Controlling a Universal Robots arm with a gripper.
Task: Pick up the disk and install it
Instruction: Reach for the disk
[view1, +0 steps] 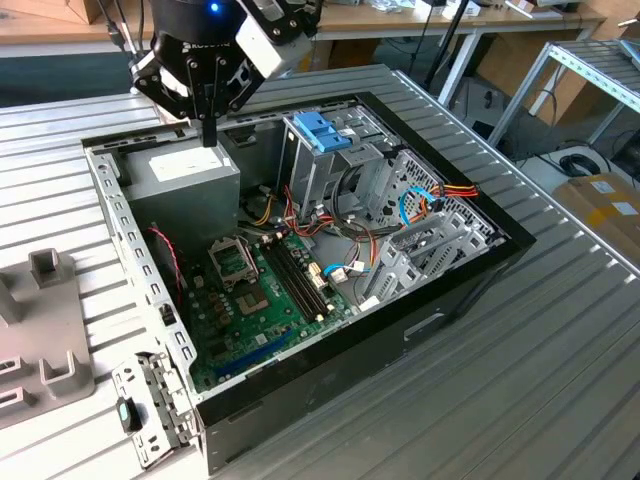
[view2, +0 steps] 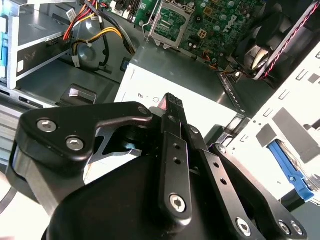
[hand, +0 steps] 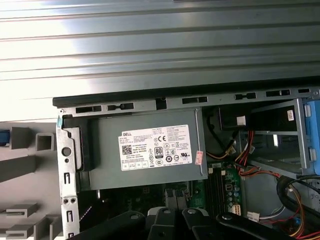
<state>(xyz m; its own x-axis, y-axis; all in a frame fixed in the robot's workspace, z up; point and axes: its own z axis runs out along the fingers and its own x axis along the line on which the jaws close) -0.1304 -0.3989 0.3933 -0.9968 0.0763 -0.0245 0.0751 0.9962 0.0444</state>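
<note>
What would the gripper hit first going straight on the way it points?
Probably the labelled top of the power-supply box: the gripper points down right over it. The gap between them is unclear.

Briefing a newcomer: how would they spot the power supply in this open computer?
Find the open black computer case on the slatted metal table. In its far corner at the exterior view's left, beneath the black hand, sits a grey metal power-supply box. Only it bears a large white label.

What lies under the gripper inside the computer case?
The grey power supply box with a white label lies below the gripper. In the second wrist view the gripper covers part of the label; what is beneath the box cannot be seen.
</note>
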